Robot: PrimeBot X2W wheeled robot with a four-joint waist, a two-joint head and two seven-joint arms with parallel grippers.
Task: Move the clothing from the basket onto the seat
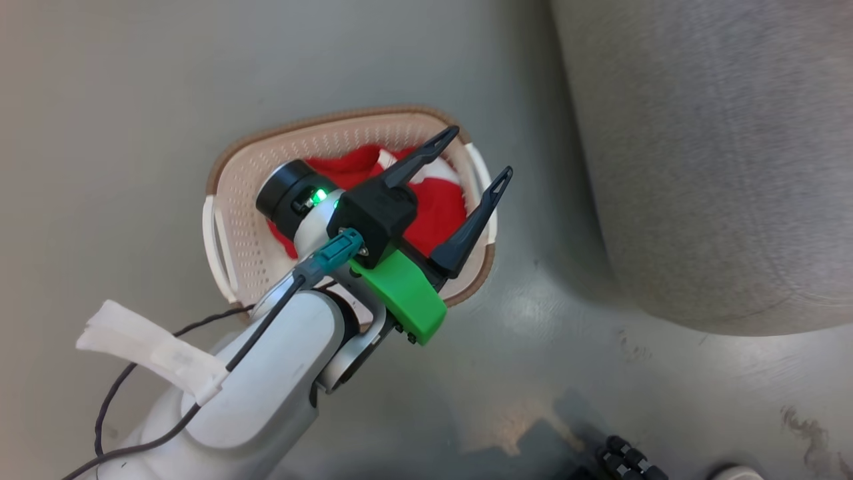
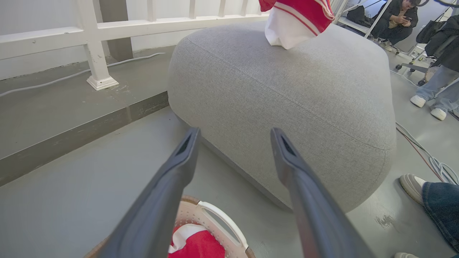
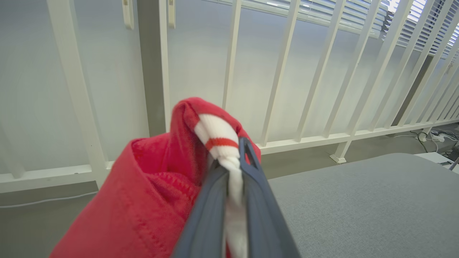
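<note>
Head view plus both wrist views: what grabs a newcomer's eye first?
The bright red garment clamped in the shut right pincer, hanging over the grey seat. Next, the open left pincer poised over the basket on the floor, more red clothes inside.

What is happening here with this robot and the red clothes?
The robot is partway through unloading laundry. Its right gripper is shut on a red and white garment and holds it over the grey seat; whether the cloth touches the cushion is unclear. The left gripper hangs open above the basket on the floor, where more red clothing lies. A person's shoe shows beside the seat.
</note>
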